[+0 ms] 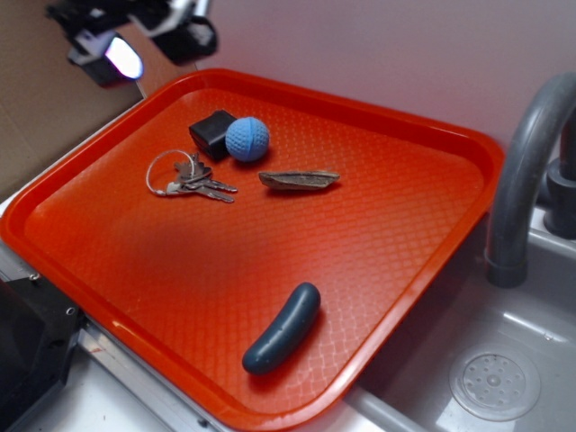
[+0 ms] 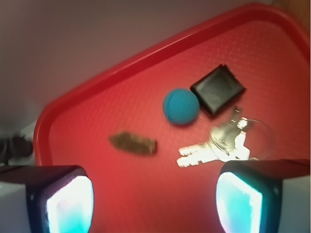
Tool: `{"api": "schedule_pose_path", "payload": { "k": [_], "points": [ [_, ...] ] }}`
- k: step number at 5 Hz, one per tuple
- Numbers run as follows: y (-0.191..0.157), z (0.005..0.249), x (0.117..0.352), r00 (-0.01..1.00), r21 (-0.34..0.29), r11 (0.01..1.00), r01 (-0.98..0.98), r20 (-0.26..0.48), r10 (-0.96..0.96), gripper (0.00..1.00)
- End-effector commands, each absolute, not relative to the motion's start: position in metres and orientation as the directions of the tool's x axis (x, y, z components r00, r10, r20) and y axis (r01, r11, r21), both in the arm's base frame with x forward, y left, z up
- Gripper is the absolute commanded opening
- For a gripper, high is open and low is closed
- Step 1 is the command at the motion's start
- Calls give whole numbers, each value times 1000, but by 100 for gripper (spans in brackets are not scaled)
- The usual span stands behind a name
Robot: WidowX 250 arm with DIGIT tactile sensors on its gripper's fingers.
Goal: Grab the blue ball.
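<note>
Two fingers (image 2: 65, 204) apart, tool (image 2: 154, 204) empty

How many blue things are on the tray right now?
2. The blue ball sits near the tray's far side, touching the black block. A dark blue-grey sausage-shaped object lies alone near the front edge. Nothing appears to hide another.

Toy-kitchen test bench, lab-style setup. Evidence: grey plastic sink basin (image 1: 531, 360) with moulded round drain (image 1: 494, 385), grey curved plastic faucet (image 1: 526, 171) beside it. Orange textured cafeteria tray (image 1: 378, 234) sits on counter next to sink. Plain pale wall (image 1: 405, 54) behind, brown cardboard panel (image 1: 36, 117) at left.
</note>
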State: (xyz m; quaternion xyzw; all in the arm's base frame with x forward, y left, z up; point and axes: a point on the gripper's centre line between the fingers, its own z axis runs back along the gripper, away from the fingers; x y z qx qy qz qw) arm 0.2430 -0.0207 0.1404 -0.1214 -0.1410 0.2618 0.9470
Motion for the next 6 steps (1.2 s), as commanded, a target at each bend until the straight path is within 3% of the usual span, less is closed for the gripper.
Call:
{"api": "schedule_pose_path", "payload": {
  "k": [1, 2, 6],
  "points": [
    [6, 112, 260, 693, -302, 702, -645, 155, 704, 100],
    [17, 105, 264, 644, -342, 639, -689, 116, 756, 100],
    [17, 105, 264, 644, -342, 639, -689, 116, 756, 100]
  ]
}}
